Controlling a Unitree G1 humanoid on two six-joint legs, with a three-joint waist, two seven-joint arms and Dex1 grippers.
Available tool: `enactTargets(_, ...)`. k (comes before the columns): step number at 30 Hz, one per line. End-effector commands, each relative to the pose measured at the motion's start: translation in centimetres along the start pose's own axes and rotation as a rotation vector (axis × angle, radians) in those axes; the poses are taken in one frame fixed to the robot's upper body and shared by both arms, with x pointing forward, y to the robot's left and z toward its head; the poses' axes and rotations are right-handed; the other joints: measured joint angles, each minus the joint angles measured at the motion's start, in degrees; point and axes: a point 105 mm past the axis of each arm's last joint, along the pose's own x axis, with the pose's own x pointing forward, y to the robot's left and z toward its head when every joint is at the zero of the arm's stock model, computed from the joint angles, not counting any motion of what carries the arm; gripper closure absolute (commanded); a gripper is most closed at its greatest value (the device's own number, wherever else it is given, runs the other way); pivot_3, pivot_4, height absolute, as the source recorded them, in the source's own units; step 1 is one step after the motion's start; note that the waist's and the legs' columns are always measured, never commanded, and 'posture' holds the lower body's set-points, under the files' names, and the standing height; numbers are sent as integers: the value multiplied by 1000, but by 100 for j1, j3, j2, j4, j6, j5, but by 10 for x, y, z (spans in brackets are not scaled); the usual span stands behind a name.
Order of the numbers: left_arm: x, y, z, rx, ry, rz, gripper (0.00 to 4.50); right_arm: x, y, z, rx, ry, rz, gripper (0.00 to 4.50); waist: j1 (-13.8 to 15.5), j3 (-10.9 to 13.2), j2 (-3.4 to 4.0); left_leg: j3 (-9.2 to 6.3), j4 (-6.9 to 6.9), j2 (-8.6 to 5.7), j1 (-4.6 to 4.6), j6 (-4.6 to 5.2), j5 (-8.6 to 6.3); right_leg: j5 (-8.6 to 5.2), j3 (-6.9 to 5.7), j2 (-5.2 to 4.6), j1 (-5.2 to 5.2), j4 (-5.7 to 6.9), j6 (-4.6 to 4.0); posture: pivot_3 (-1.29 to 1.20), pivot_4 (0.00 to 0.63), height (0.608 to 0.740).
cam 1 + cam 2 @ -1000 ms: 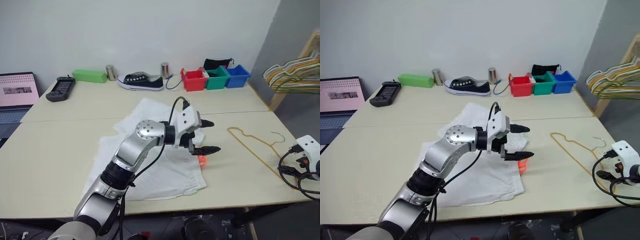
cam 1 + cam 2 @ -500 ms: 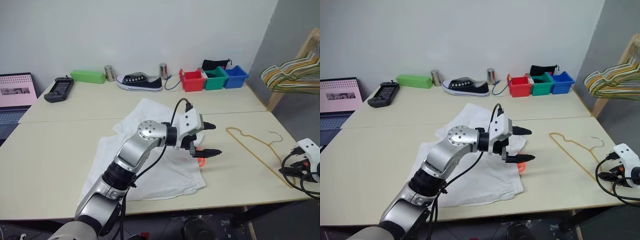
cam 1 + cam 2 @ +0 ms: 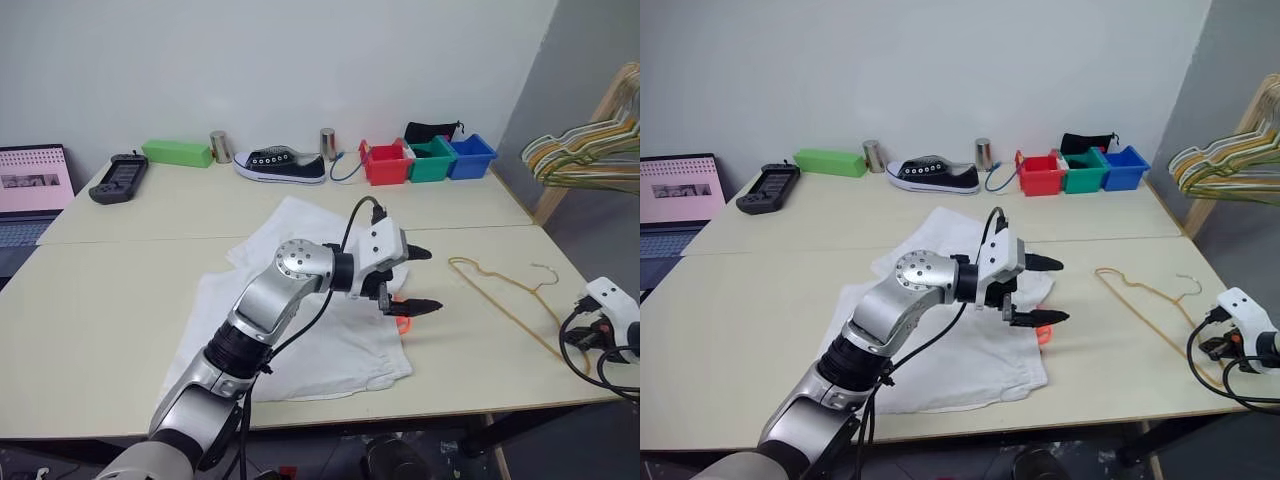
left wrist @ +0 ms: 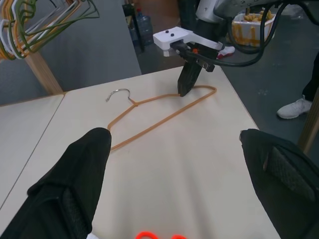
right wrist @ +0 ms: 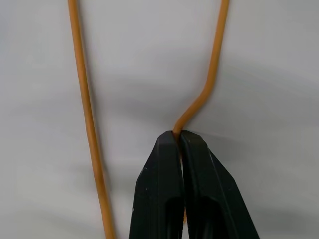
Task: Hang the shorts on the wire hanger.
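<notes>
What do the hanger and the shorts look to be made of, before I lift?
The wire hanger: thin bent wire, likely metal with a matte yellow-gold coating; the hook end looks bare silver. The shorts: soft white fabric, probably a light knit or cotton, lying wrinkled and limp. The right gripper is pinched on the wire.

The left arm reaches out over the middle of the table, elbow bent, wrist turned toward the table's right edge. The left gripper hangs above the table top with its two black fingers spread wide and nothing between them. The right gripper points steeply down at the table's right edge, fingers pressed together, pinching the wire hanger
</notes>
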Motion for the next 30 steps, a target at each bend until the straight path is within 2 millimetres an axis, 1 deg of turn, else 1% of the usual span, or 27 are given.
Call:
enactTargets(1, -7, 10, 11, 55, -19, 32, 89, -2, -6, 18, -72, -48, -69, 4486, -33, 0, 2, 0, 0, 0, 1, 0, 0, 0, 1, -1, 0, 0, 1, -318, 31, 740)
enactTargets(3, -11, 13, 11, 57, -16, 49, 89, -6, -8, 33, -121, -96, -100, 4486, -67, -1, 10, 0, 0, -2, 0, 0, 0, 0, 1, -3, -1, 2, 1, -318, 32, 740)
enactTargets(5, -18, 21, 11, 56, -15, 84, 89, -11, -7, 53, -198, -151, -133, 4486, -106, -3, 28, 1, -1, -2, -1, 0, 0, 0, 1, -3, -5, 4, 0, -323, 31, 740)
enactTargets(7, -29, 34, 12, 51, -14, 142, 89, -19, -6, 79, -250, -226, -178, 4486, -138, -6, 46, 5, -3, -1, -2, 0, 0, -1, 6, -3, -14, 9, -2, -329, 31, 740)
enactTargets(10, -55, 60, 14, 42, -11, 256, 89, -31, -4, 117, -349, -322, -273, 4486, -183, 0, 63, 8, -5, -1, -3, 1, 1, -2, 9, -2, -26, 21, -2, -333, 29, 740)
enactTargets(12, -79, 80, 16, 40, -3, 339, 89, -37, 5, 146, -486, -393, -335, 4486, -192, 1, 65, 5, -5, -1, -2, 1, 1, -2, 5, -1, -29, 27, -3, -331, 27, 740)
enactTargets(13, -95, 90, 18, 39, 5, 380, 89, -39, 14, 162, -586, -430, -364, 4486, -206, 1, 66, 2, -6, 0, -2, 1, 1, -3, 2, -1, -29, 28, -4, -327, 25, 740)
enactTargets(15, -115, 102, 23, 44, 14, 423, 89, -41, 27, 180, -726, -475, -402, 4486, -243, 1, 66, 2, -9, 0, -6, 1, 1, -3, 4, -1, -40, 30, -4, -327, 25, 740)
enactTargets(17, -131, 109, 30, 48, 15, 443, 89, -40, 36, 193, -878, -501, -460, 4486, -246, 1, 66, 2, -12, 0, -14, 1, 1, -3, 5, -1, -48, 31, -4, -318, 22, 740)
enactTargets(18, -141, 112, 36, 34, 8, 447, 89, -40, 43, 204, -979, -531, -495, 4486, -237, 1, 66, 2, -12, -1, -16, 1, 1, -3, 4, -2, -49, 32, -4, -310, 21, 740)
enactTargets(19, -149, 112, 40, 10, 5, 433, 89, -41, 50, 215, -1056, -573, -529, 4486, -233, 2, 67, 4, -11, -3, -18, 0, 1, -3, 4, -7, -49, 33, -4, -307, 20, 740)
enactTargets(21, -158, 110, 43, -23, 4, 401, 89, -42, 58, 228, -1146, -632, -572, 4486, -229, 3, 68, 5, -14, -7, -26, 0, 1, -3, 4, -13, -58, 38, -4, -301, 18, 740)
enactTargets(22, -163, 106, 40, -56, 12, 375, 89, -45, 66, 238, -1209, -677, -597, 4486, -227, 3, 71, 5, -16, -8, -26, 0, 1, -2, 4, -15, -59, 39, -4, -293, 16, 740)
enactTargets(24, -170, 102, 36, -106, 18, 343, 89, -48, 76, 249, -1297, -740, -627, 4486, -216, 3, 72, 2, -21, -8, -24, 0, 1, -2, -2, -17, -58, 43, -5, -287, 14, 740)
enactTargets(25, -174, 101, 33, -148, 12, 328, 89, -50, 84, 256, -1348, -779, -640, 4486, -208, 3, 72, -3, -25, -6, -23, 0, 2, -1, -7, -17, -58, 45, -8, -281, 13, 740)
enactTargets(27, -181, 100, 18, -192, 49, 330, 89, -57, 106, 274, -1450, -885, -672, 4486, -198, 4, 74, -10, -26, -6, -22, 0, 2, -1, -14, -15, -57, 48, -9, -277, 10, 740)
enactTargets(29, -182, 98, 9, -189, 91, 324, 89, -60, 117, 284, -1509, -939, -688, 4486, -198, 4, 73, -11, -24, -6, -17, 0, 3, -1, -12, -15, -57, 55, -10, -268, 8, 740)
enactTargets(30, -180, 97, 7, -184, 96, 318, 89, -60, 121, 287, -1532, -951, -693, 4486, -196, 4, 74, -15, -23, -6, -16, -1, 4, 0, -15, -14, -53, 55, -10, -268, 8, 740)
